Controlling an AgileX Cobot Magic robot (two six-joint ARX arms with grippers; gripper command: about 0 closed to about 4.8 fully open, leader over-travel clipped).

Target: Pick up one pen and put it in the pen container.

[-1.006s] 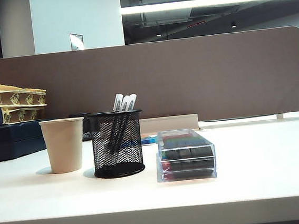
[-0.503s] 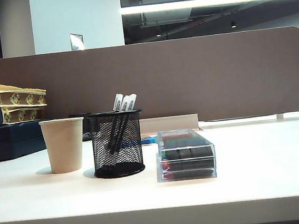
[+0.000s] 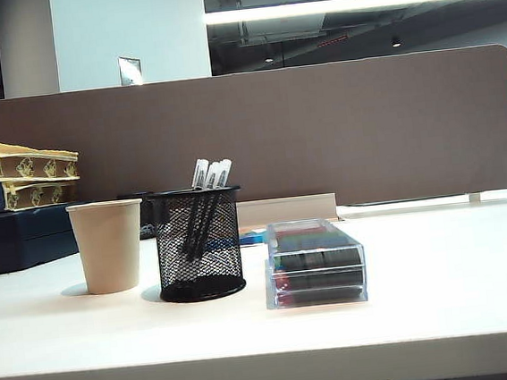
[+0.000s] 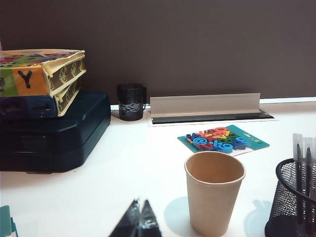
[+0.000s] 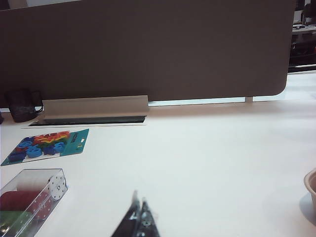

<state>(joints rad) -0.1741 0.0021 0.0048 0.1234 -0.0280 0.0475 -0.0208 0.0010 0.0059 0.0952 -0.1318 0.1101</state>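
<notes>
Standing in pen container (image 3: 199,245), pens (image 3: 209,175) lie well apart from both closed, empty end effectors: left (image 4: 138,220), right (image 5: 139,217).

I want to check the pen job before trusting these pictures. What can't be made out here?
- Left gripper and right gripper: only shut fingertips show in the wrist views; absent from the exterior view.
- Pen container: mesh blurs the pens; exact count unclear.
- Clear box: contents unclear through the plastic.

Nothing on the desk moved: the pens (image 3: 211,194), mesh cup (image 3: 199,245) and paper cup (image 3: 108,246) looked the same.
</notes>
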